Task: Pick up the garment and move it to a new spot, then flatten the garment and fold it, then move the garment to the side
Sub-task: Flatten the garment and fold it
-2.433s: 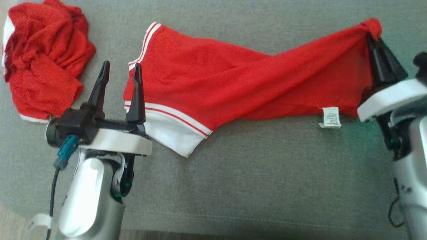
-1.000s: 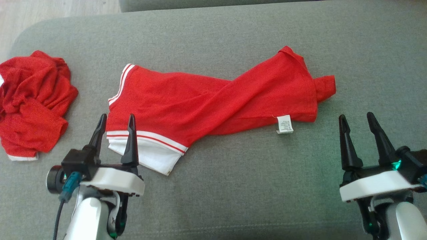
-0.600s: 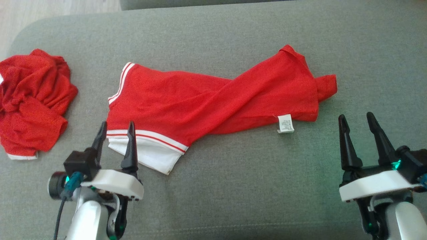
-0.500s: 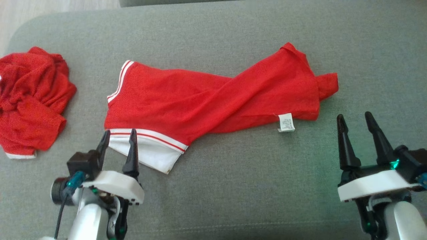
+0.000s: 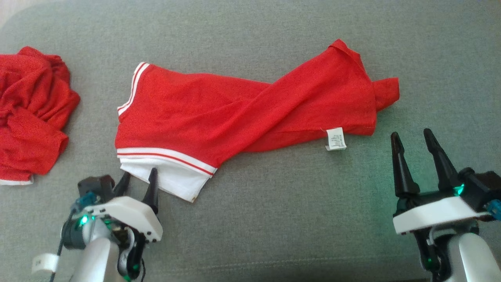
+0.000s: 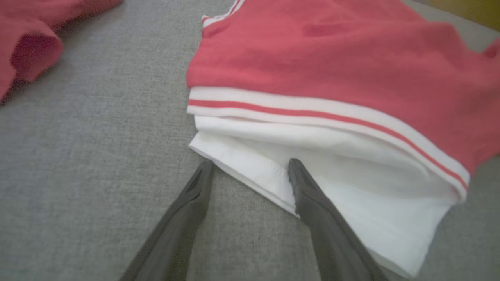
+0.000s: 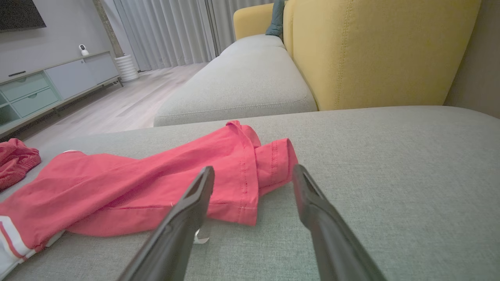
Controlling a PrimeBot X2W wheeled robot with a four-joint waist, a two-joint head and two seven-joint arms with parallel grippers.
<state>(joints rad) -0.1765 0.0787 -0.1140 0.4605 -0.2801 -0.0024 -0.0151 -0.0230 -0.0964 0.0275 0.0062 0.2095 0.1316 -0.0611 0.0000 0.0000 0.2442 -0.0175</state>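
Two pairs of fingers, one at each end of a red garment (image 5: 242, 113) laid lengthwise across the grey cushion (image 5: 274, 219), twisted once near the middle. At its left end, a striped hem (image 5: 164, 155) with white lining (image 5: 172, 180) poking out below. At its right end, a folded red cuff (image 5: 385, 94) and a small white label (image 5: 336, 138).

Left fingers (image 5: 152, 188) right at that lining. Seen from the left wrist: one tip over the lining's near edge, the other on bare cushion just beside its corner. Spread wide, gripping nothing. Whether touching the cloth or just above it, impossible to tell.

Right fingers (image 5: 399, 164) near the garment's right end but clear of it, tips aimed toward cuff and label with bare cushion between. Spread wide too, empty.

Off to the far left, well apart, a second garment (image 5: 31, 117), red, in a crumpled heap.

Compared with a couple of seconds back: right end then bunched and pinched in the right fingers, raised off the cushion. Now let go and lying flat, right fingers pulled back and opened. Compared with a second back: left fingers then more upright, tips over the striped hem. Now tipped lower, tips down at the lining's edge. Head view shifted as well: camera movement, not the cloth's.
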